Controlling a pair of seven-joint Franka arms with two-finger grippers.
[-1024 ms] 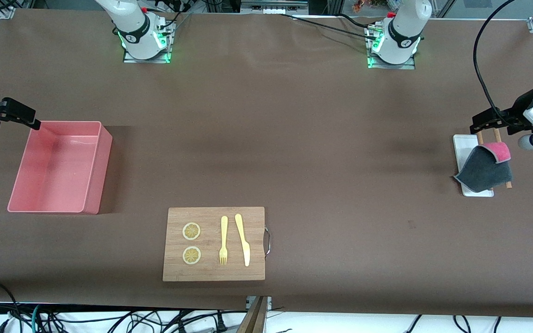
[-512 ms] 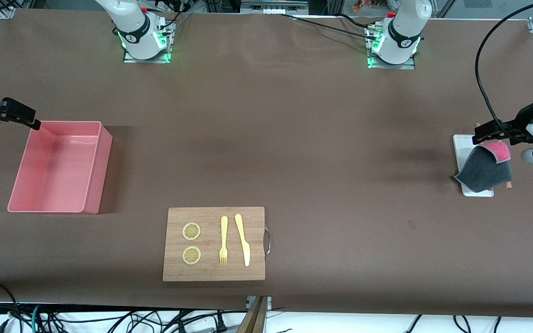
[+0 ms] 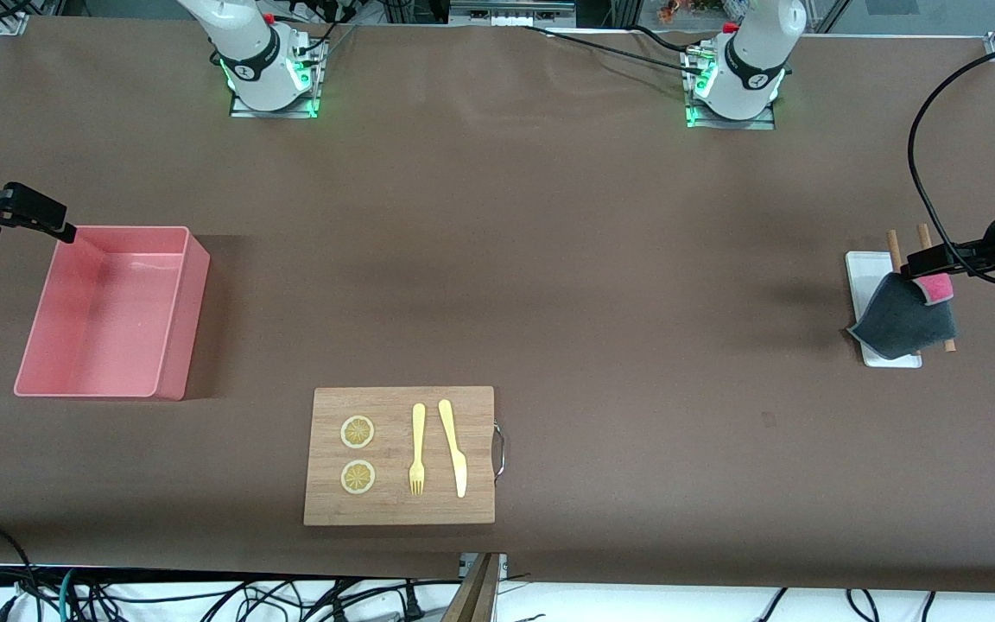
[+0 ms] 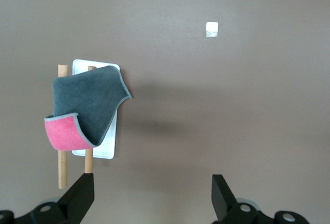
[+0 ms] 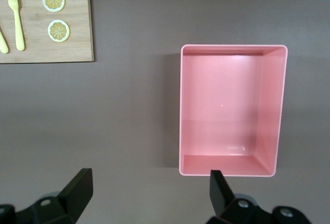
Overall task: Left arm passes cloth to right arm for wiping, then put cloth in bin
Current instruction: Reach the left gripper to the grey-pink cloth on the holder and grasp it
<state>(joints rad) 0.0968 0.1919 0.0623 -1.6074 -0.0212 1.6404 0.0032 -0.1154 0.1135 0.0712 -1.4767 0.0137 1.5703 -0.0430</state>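
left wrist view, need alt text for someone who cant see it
A grey and pink cloth lies draped over two wooden sticks and a small white tray on a brown table, one corner curled up to show its pink face. The left gripper hangs above the table beside the cloth, jaws open, holding nothing.
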